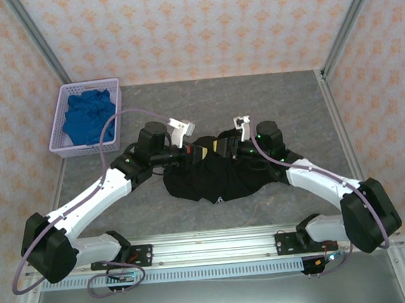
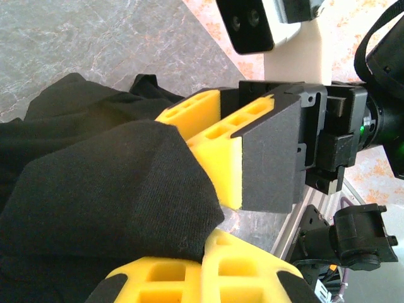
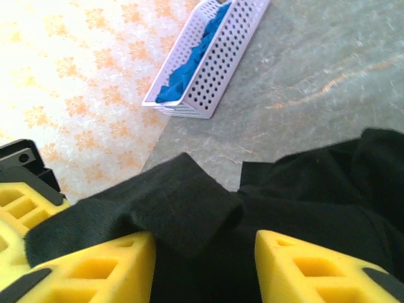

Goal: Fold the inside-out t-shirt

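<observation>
**Left pinches the shirt's far edge, right hovers half open over a fold**

We see the inside-out t-shirt (image 1: 218, 177) bunched in a heap in the middle of the desk (image 1: 268, 97), with both tools at its far edge. The left end effector (image 2: 202, 273) is clamped tight with black fabric running into its yellow fingers (image 2: 249, 276), so we read it as holding a pinch of the shirt. The right end effector (image 3: 205, 255) sits just beside it, jaws partly apart, a raised fold of the fabric lying between them, not squeezed as far as we can tell. We judge the left hold anchors the edge while the right lines up its own grab, so the two can pull the cloth flat for folding. The basket (image 1: 62, 145) with the blue cloth (image 1: 87, 117) sits far left, well apart from the shirt, not part of this
</observation>
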Action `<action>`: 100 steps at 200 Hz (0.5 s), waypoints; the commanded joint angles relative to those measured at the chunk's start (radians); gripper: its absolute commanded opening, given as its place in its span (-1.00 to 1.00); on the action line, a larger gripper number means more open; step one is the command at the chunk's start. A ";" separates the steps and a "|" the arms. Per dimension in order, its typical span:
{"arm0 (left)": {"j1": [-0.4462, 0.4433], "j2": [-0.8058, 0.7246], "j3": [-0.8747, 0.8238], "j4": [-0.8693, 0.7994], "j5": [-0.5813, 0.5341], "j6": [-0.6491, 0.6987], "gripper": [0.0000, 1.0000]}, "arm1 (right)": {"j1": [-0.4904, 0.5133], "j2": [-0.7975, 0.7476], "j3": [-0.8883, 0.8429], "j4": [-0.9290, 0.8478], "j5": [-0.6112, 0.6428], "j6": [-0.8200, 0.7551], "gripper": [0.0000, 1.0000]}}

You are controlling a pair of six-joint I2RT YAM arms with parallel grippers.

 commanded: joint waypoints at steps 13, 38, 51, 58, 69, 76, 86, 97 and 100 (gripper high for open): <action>0.009 -0.017 -0.013 -0.011 -0.033 0.024 -1.00 | 0.002 0.006 0.041 0.136 -0.090 0.056 -0.46; 0.010 -0.016 -0.016 -0.017 -0.059 0.026 -1.00 | 0.003 -0.018 0.041 0.135 -0.090 0.056 -0.76; 0.009 -0.015 -0.019 -0.020 -0.072 0.026 -1.00 | 0.002 -0.036 0.042 0.130 -0.082 0.052 -0.95; 0.010 -0.015 -0.020 -0.023 -0.077 0.026 -1.00 | 0.001 -0.045 0.043 0.124 -0.076 0.047 -1.00; 0.010 -0.019 -0.025 -0.026 -0.090 0.024 -1.00 | 0.001 -0.061 0.046 0.117 -0.067 0.039 -1.00; 0.009 -0.023 -0.031 -0.025 -0.098 0.023 -1.00 | 0.001 -0.071 0.047 0.115 -0.060 0.034 -1.00; 0.010 -0.028 -0.041 -0.024 -0.110 0.021 -1.00 | 0.001 -0.078 0.051 0.113 -0.055 0.030 -1.00; 0.010 -0.035 -0.058 -0.018 -0.126 0.015 -1.00 | 0.001 -0.079 0.058 0.116 -0.060 0.028 -1.00; 0.010 -0.037 -0.065 -0.015 -0.130 0.013 -1.00 | 0.002 -0.079 0.060 0.117 -0.062 0.028 -1.00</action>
